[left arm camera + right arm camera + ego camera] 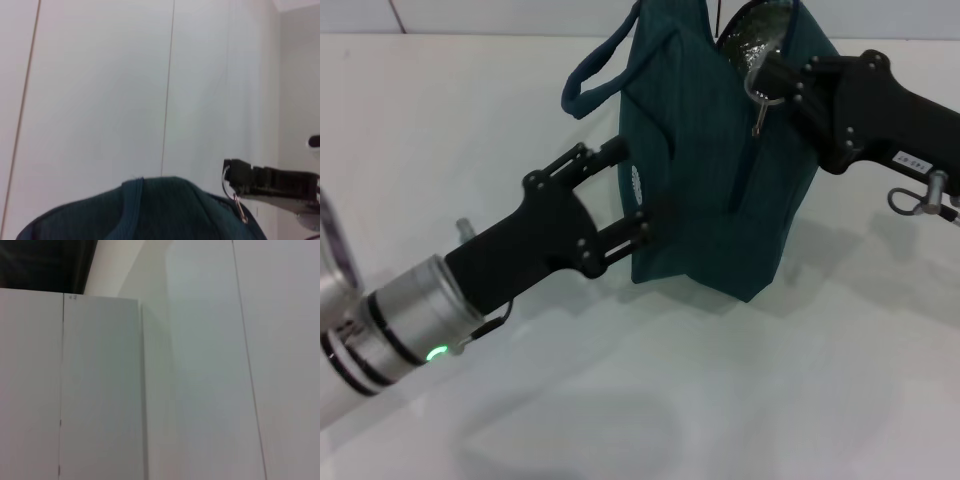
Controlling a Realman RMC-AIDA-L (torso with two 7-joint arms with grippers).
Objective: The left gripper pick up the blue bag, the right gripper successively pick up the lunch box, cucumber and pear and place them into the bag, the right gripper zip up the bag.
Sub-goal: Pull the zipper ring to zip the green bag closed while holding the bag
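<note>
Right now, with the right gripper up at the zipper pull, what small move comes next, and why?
Probably draw the right gripper along the zipper to close the bag. It sits at the metal ring pull, and foil lining shows at the bag's open top. The left gripper is against the bag's side, but it is open and still moving. Whether the ring is firmly pinched is unclear.

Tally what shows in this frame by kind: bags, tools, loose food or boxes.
Bags: 1, the bag, upright on the table.
Tools: 2, the left tool at the bag's side, the right tool at the zipper pull.
Loose food or boxes: 0 visible.
Total: 3.
</note>
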